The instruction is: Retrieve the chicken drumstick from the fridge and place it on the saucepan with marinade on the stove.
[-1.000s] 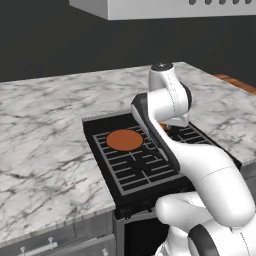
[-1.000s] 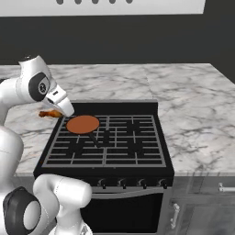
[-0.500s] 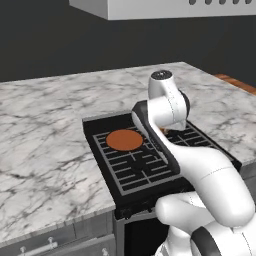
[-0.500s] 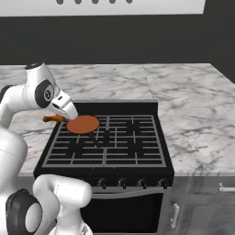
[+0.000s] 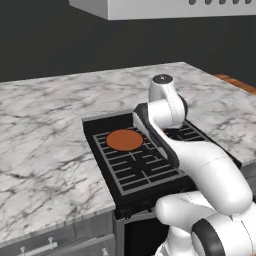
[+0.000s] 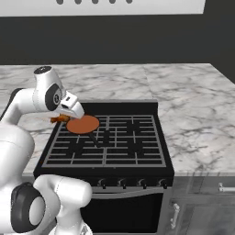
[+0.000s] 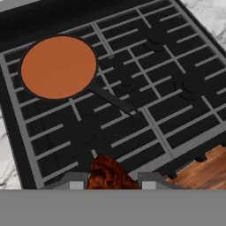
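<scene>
Gripper [image 7: 112, 178] is clamping the chicken drumstick [image 7: 107, 174] between its two fingertips, hand view showing the brown lump wedged there. In the right base view the drumstick [image 6: 59, 120] is hanging just left of the saucepan with marinade [image 6: 83, 124], above the stove's [image 6: 133, 137] left edge, probably not touching either; the angle is poor. The pan [image 5: 124, 140] is sitting on the rear left burner, its dark handle [image 7: 112, 100] pointing toward the stove's middle. Marble counter [image 5: 45, 150] is flanking the stove [image 5: 135, 165].

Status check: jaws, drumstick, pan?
Gripper shut on chicken drumstick. Over stove, short of saucepan with marinade. Nothing in the way.
</scene>
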